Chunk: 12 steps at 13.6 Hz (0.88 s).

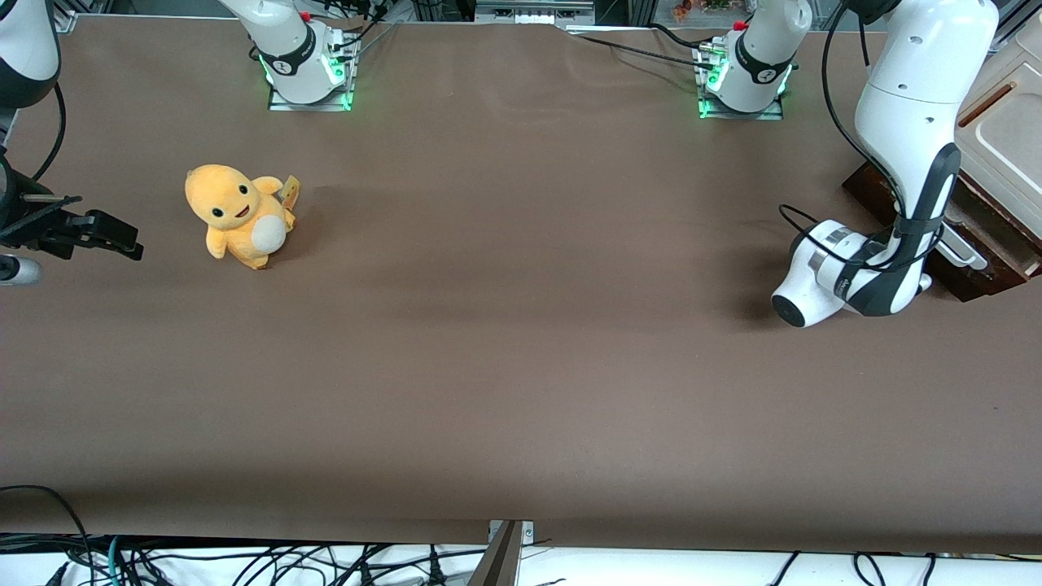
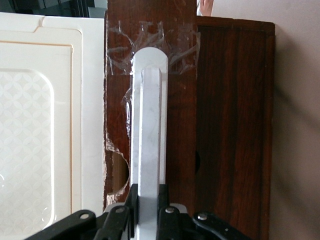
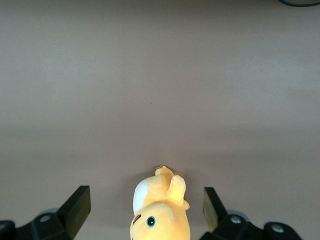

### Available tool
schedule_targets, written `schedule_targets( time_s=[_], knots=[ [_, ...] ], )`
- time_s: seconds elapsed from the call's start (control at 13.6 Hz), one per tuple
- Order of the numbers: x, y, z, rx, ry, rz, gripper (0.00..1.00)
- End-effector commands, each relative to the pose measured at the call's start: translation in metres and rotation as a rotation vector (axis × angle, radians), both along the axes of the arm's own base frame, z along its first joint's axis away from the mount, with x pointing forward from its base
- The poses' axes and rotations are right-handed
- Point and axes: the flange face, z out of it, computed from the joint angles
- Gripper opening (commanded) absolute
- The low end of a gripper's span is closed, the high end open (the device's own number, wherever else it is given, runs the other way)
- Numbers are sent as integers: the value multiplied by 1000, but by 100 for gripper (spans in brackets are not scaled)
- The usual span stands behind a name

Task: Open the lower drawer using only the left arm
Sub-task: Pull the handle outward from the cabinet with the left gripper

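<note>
Lower drawer (image 2: pixel 180 125) handle (image 2: pixel 148 125) sits clamped between the gripper (image 2: pixel 148 202) jaws.

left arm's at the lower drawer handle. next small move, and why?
Probably a short straight pull away from the cabinet. In the wrist view the gripper has its fingers closed on the white bar handle of the lower drawer. In the front view the drawer already looks slightly out, so the grasp seems set and only pulling remains.
</note>
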Motion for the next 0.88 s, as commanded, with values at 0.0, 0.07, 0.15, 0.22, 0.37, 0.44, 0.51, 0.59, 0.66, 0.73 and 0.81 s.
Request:
schedule_targets(
  time_s=[0.0,0.07,0.15,0.22,0.37,0.44,0.51,0.59,0.66,0.73,0.81],
  knots=[
    [15,-12,3,-14,-22,-1,0],
    [16,-16,3,-14,-21,-7,0],
    [17,-21,3,-19,-24,-8,0],
    [21,-22,5,-25,-37,-2,0],
    [22,-24,5,-34,-39,8,0],
    [22,-24,4,-34,-38,8,0],
    [22,-24,4,-34,-38,8,0],
    [22,-24,4,-34,-39,8,0],
    [25,-25,6,-36,-48,10,0],
    [26,-25,5,-36,-47,10,0],
    [26,-26,5,-35,-47,8,0]
  ],
)
